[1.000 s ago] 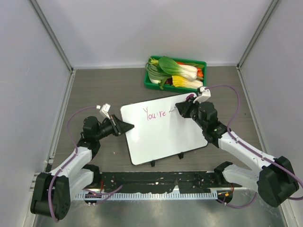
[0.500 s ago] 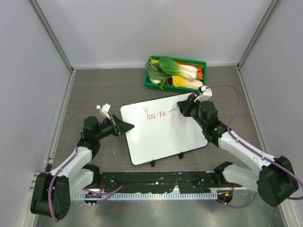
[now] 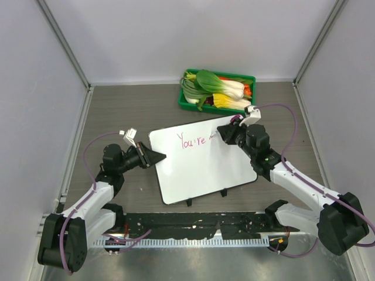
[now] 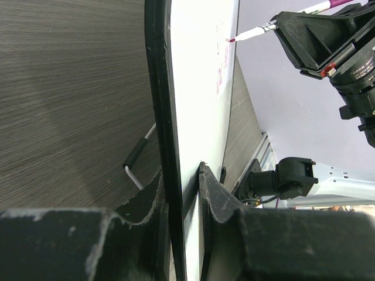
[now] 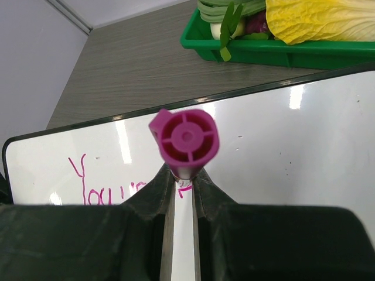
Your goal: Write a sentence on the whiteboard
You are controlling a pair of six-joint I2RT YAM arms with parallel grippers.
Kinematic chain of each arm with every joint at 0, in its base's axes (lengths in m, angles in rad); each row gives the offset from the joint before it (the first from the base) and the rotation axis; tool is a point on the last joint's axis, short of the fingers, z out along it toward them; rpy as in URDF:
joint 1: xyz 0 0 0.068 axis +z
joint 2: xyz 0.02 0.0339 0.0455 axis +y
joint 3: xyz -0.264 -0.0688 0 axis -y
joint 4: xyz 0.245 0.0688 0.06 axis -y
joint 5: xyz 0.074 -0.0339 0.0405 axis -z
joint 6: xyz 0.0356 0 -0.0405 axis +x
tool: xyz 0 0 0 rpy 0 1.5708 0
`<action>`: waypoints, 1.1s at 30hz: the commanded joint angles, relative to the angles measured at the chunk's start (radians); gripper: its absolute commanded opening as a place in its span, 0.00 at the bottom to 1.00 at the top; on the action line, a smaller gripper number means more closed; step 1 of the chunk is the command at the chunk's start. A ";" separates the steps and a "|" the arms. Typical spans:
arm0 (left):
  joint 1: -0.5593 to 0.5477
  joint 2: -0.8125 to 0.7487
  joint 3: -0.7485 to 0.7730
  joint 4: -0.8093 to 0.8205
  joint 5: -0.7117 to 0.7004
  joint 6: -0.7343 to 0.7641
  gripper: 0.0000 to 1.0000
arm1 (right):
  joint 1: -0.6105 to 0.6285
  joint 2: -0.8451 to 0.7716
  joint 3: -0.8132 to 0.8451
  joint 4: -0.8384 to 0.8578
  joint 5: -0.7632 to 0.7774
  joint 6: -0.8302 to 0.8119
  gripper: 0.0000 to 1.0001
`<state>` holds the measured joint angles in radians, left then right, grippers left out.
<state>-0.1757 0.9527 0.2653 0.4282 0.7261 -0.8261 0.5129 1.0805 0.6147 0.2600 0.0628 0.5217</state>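
Observation:
The whiteboard (image 3: 202, 161) lies tilted in the middle of the table. Pink writing (image 3: 192, 140) near its far edge reads "You're", with a short new stroke to its right. My left gripper (image 3: 157, 156) is shut on the board's left edge; in the left wrist view the black rim (image 4: 167, 146) sits between the jaws. My right gripper (image 3: 225, 134) is shut on a pink marker (image 5: 185, 139), its tip at the board just right of the writing. The writing also shows in the right wrist view (image 5: 105, 188), partly hidden by the fingers.
A green tray (image 3: 215, 93) of vegetables stands just beyond the board's far edge, close to the right gripper. Black clips (image 3: 223, 193) stick out from the board's near edge. Grey walls enclose the table on three sides.
The right gripper with the marker shifted slightly at the end of "You're", and a small new stroke appears there. The left arm and board have not moved.

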 commanded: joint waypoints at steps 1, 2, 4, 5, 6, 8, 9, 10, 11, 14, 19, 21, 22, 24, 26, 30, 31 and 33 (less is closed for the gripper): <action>0.002 0.018 -0.006 -0.105 -0.143 0.203 0.00 | -0.004 -0.013 -0.001 -0.001 -0.032 -0.009 0.00; 0.002 0.018 -0.006 -0.105 -0.143 0.203 0.00 | -0.004 -0.013 -0.003 -0.001 -0.034 -0.011 0.01; 0.002 0.017 -0.006 -0.105 -0.143 0.203 0.00 | -0.002 -0.019 -0.009 -0.011 -0.032 -0.011 0.01; 0.002 0.017 -0.006 -0.106 -0.143 0.203 0.00 | -0.004 -0.024 -0.015 -0.016 -0.031 -0.011 0.01; 0.002 0.014 -0.006 -0.106 -0.143 0.203 0.00 | -0.002 -0.027 -0.020 -0.018 -0.029 -0.009 0.01; 0.002 0.017 -0.006 -0.106 -0.145 0.203 0.00 | -0.004 -0.034 -0.029 -0.022 -0.020 -0.014 0.01; 0.001 0.014 -0.006 -0.106 -0.145 0.203 0.00 | -0.004 -0.040 -0.035 -0.030 -0.015 -0.011 0.01; 0.002 0.015 -0.006 -0.106 -0.145 0.203 0.00 | -0.004 -0.045 -0.038 -0.033 -0.011 -0.012 0.01; 0.001 0.014 -0.006 -0.106 -0.145 0.203 0.00 | -0.004 -0.047 -0.043 -0.034 -0.005 -0.012 0.01; 0.001 0.014 -0.006 -0.106 -0.146 0.203 0.00 | -0.004 -0.051 -0.046 -0.039 0.009 -0.014 0.01; 0.001 0.014 -0.006 -0.106 -0.146 0.203 0.00 | -0.005 -0.048 -0.038 -0.051 0.043 -0.020 0.01; 0.001 0.015 -0.006 -0.106 -0.146 0.203 0.00 | -0.005 -0.048 -0.035 -0.053 0.051 -0.023 0.01; -0.001 0.014 -0.006 -0.106 -0.146 0.203 0.00 | -0.004 -0.047 -0.030 -0.057 0.060 -0.023 0.01; 0.001 0.014 -0.006 -0.106 -0.146 0.203 0.00 | -0.005 -0.050 -0.026 -0.062 0.072 -0.025 0.01; 0.001 0.014 -0.006 -0.106 -0.145 0.203 0.00 | -0.007 -0.051 -0.020 -0.061 0.075 -0.026 0.01; 0.001 0.017 -0.005 -0.106 -0.146 0.203 0.00 | -0.007 -0.047 -0.010 -0.051 0.078 -0.022 0.01; 0.001 0.017 -0.006 -0.106 -0.146 0.203 0.00 | -0.008 -0.045 -0.007 -0.048 0.075 -0.020 0.01; 0.001 0.015 -0.006 -0.108 -0.146 0.203 0.00 | -0.008 -0.048 0.000 -0.039 0.066 -0.015 0.01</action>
<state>-0.1768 0.9527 0.2653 0.4278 0.7235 -0.8265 0.5129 1.0389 0.5800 0.2298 0.0959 0.5213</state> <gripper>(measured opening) 0.203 0.172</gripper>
